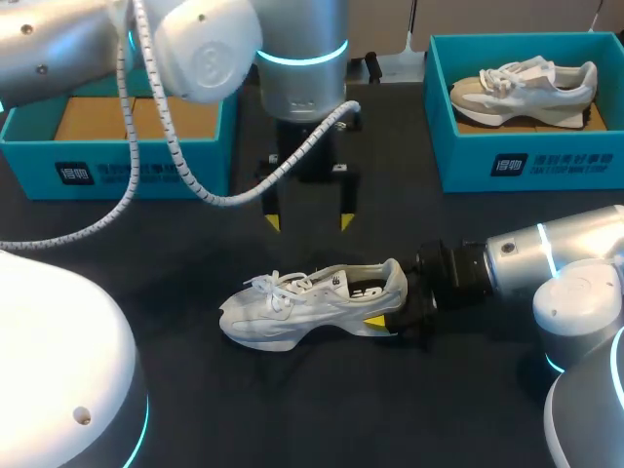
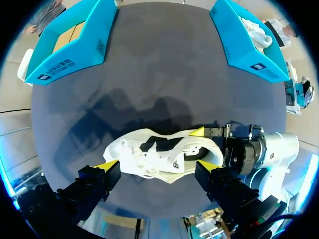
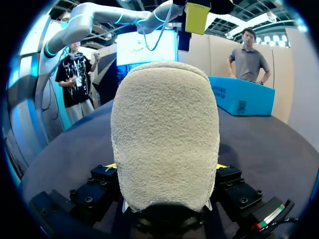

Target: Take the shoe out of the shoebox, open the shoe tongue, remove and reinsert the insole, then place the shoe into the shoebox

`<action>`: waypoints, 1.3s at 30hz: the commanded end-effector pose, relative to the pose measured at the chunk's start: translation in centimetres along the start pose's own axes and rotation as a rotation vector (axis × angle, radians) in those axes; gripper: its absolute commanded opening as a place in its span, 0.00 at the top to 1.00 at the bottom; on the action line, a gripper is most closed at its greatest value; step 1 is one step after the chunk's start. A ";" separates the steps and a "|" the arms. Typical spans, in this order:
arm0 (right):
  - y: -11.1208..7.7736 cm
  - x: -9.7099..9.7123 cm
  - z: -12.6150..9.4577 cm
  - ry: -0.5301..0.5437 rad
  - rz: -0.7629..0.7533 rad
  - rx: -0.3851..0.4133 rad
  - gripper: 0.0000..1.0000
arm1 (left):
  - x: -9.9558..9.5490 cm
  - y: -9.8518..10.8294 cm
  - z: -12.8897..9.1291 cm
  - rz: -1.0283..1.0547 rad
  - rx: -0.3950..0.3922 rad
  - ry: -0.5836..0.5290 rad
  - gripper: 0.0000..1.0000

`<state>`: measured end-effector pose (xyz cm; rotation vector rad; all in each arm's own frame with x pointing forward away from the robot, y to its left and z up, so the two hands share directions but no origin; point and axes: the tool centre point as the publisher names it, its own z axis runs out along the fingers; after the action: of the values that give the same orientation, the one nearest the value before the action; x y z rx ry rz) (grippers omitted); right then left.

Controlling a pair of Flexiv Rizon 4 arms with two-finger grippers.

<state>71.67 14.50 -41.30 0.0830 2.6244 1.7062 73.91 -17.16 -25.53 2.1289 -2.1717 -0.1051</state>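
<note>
Shoe point(image 1: 312, 302) on its sole at middle of table point(image 1: 244, 409), long axis running left-right, toe toward my left. My right gripper point(image 1: 387, 300) clamped on heel. My left gripper point(image 1: 307, 222) fingers apart, hanging over laces; I judge it better placed for tongue.

The counter point(image 1: 322, 409) carries a dark, matte covering, uniformly charcoal across all visible surface. In the left wrist view its edge runs round. Soft, diffuse shadows point(image 2: 129, 107) lie on the covering near its middle.
</note>
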 end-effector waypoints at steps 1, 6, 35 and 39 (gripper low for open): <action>0.1 0.0 0.0 0.000 0.001 0.003 1.00 | 0.3 0.2 0.2 0.009 -0.003 -0.011 0.00; 0.1 0.0 0.0 0.000 0.001 0.003 1.00 | 1.2 1.2 1.5 -0.007 -0.013 -0.066 0.00; 0.1 0.0 0.0 0.000 0.001 0.003 1.00 | 2.9 3.3 7.3 -0.030 -0.164 -0.289 0.00; 0.1 0.0 0.0 0.000 0.001 0.003 1.00 | 2.5 3.5 7.9 -0.030 -0.188 -0.329 0.00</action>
<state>71.68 14.50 -41.30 0.0830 2.6244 1.7062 69.23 -19.18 -32.31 2.1632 -2.1791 -0.6091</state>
